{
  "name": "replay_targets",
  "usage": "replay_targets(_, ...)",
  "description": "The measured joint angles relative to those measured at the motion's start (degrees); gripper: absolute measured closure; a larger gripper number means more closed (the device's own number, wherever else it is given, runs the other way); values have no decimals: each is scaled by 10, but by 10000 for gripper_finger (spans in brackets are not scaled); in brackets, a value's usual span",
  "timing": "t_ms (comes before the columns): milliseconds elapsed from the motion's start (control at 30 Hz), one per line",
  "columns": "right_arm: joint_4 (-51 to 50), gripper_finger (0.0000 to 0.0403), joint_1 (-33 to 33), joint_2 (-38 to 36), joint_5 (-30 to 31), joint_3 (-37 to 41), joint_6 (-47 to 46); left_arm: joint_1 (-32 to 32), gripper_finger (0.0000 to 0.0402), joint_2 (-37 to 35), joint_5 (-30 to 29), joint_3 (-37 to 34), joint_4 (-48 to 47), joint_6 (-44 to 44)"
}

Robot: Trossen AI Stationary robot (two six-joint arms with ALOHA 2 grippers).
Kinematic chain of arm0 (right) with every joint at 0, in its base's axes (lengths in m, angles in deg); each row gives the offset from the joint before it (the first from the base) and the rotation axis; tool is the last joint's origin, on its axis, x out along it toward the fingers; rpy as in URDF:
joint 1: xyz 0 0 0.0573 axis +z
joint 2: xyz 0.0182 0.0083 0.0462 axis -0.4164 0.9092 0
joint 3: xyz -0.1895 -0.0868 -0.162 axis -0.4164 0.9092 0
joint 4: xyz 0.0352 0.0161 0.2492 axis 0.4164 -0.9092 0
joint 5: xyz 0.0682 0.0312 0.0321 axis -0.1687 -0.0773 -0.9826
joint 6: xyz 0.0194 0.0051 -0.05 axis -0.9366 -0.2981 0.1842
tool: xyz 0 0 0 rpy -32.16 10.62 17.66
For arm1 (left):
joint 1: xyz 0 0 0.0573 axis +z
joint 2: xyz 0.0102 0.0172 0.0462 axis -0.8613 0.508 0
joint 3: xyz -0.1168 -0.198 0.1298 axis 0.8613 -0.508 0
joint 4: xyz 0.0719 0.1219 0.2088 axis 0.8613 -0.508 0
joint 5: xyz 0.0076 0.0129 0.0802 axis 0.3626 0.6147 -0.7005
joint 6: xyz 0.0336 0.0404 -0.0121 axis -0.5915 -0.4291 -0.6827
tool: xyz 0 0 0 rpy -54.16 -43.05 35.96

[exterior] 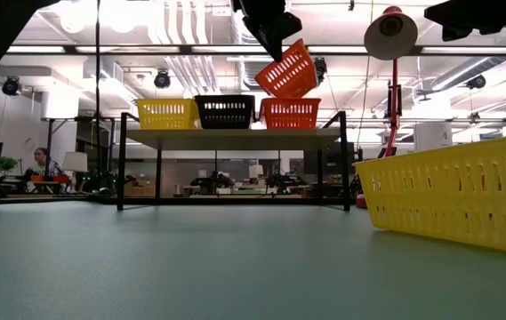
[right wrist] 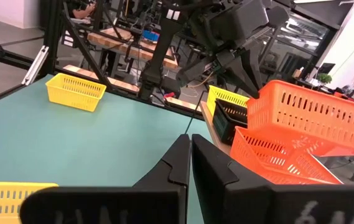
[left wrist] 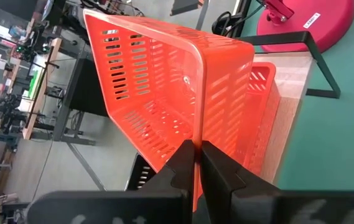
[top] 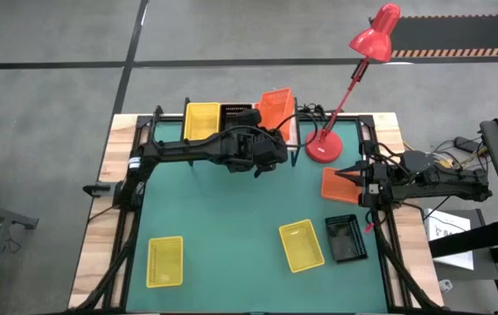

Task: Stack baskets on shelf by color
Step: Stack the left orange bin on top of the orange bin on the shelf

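Observation:
My left gripper (left wrist: 196, 146) reaches over the shelf (exterior: 230, 138) and is shut on a tilted orange-red basket (exterior: 288, 69) (top: 277, 107). Just below that basket, another orange-red basket (exterior: 290, 113) (right wrist: 276, 158) stands on the shelf's right end. A black basket (exterior: 226, 111) and a yellow one (exterior: 167, 113) stand on the shelf to its left. My right gripper (right wrist: 189, 149) is shut near the table's right edge. In the high view it stands over the right edge of a third orange-red basket (top: 336, 185), which its wrist view does not show. My left gripper pinches the rim of one side wall (left wrist: 196, 124) of the orange-red basket, one finger inside and one outside. It comes slanting down from above. The basket hangs tilted below the fingers, lifted clear, with its low corner (exterior: 268, 87) just over the basket on the shelf.
A pink-red desk lamp stands with its base (top: 323, 149) right of the shelf and its head (top: 376, 33) beyond the far edge. On the green mat lie two yellow baskets (top: 164, 260) (top: 302, 245) and a black one (top: 346, 238).

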Motion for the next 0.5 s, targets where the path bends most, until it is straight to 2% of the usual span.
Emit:
replay_targets(267,0,394,0,0,0,0,-6,3,398,0,2,-2,0,13)
replay_targets(500,0,394,0,0,0,0,-5,6,350,0,3,-3,1,13)
